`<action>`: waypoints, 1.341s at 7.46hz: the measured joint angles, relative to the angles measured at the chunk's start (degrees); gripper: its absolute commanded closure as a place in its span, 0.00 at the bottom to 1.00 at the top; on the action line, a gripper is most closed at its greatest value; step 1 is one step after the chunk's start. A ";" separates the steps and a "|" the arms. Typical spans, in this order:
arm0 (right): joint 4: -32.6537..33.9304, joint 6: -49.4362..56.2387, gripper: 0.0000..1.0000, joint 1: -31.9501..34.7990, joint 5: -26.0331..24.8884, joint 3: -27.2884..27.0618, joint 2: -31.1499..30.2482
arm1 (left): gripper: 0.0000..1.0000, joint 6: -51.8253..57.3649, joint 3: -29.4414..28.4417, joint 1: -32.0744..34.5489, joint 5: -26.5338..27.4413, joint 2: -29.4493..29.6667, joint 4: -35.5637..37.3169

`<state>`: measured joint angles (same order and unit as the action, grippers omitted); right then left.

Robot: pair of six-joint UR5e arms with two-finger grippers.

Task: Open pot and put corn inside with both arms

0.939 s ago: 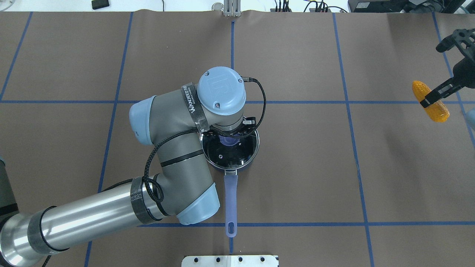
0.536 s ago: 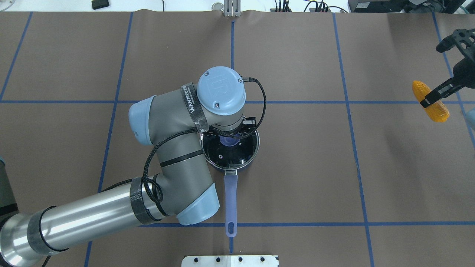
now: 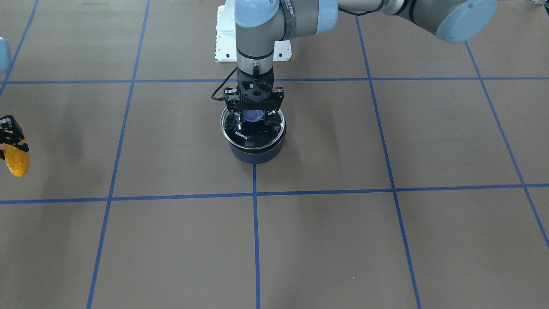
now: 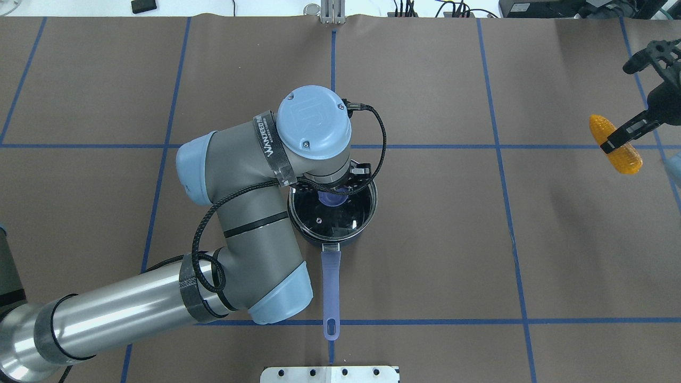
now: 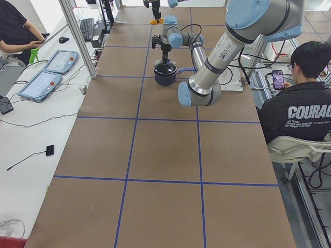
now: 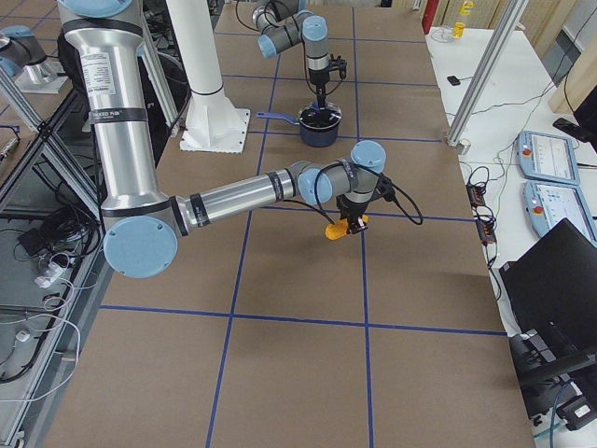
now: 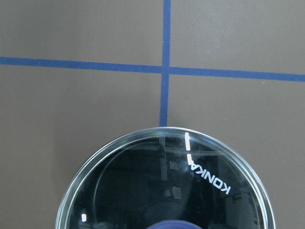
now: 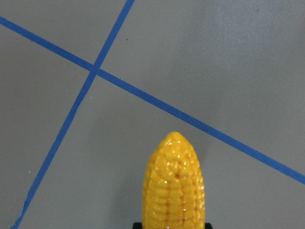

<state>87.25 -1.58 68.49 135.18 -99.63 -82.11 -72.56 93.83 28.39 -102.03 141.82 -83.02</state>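
Observation:
The navy pot [image 3: 257, 154] stands mid-table, its lavender handle [image 4: 331, 287] pointing toward the robot's base. My left gripper [image 3: 254, 116] is shut on the blue knob [image 4: 332, 198] of the glass lid [image 4: 330, 221] and holds the lid slightly above the pot's rim. The left wrist view shows the lid [image 7: 167, 191] with its KONKA print. My right gripper [image 4: 620, 137] is shut on the orange-yellow corn [image 4: 614, 144] and holds it above the table far to the right. The corn also shows in the right wrist view [image 8: 175, 186] and the front view [image 3: 16, 161].
A white base plate [image 4: 330, 374] sits at the table's near edge behind the pot handle. Blue tape lines grid the brown table mat [image 4: 425, 239]. A seated person [image 5: 305, 103] is beside the table, and cables and devices lie along the far edge.
My left arm has risen and the lid looks larger, lifted a little off the pot. The corn in the right gripper has barely moved.

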 measured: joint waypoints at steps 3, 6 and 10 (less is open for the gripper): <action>4.96 -0.41 0.55 -0.09 -0.16 -0.01 4.03 | 0.38 4.60 5.65 2.10 -1.95 -3.31 2.47; 11.14 -4.58 0.55 -0.29 -0.20 -0.53 9.97 | 0.39 13.96 14.57 6.79 -6.16 -12.02 4.41; 12.29 -24.19 0.54 -7.62 -0.93 -4.84 15.28 | 0.41 27.18 20.10 14.34 -11.19 -26.80 -2.43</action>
<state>99.55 -25.77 60.87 134.25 -104.46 -66.83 -45.38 113.93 42.73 -113.22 115.02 -85.45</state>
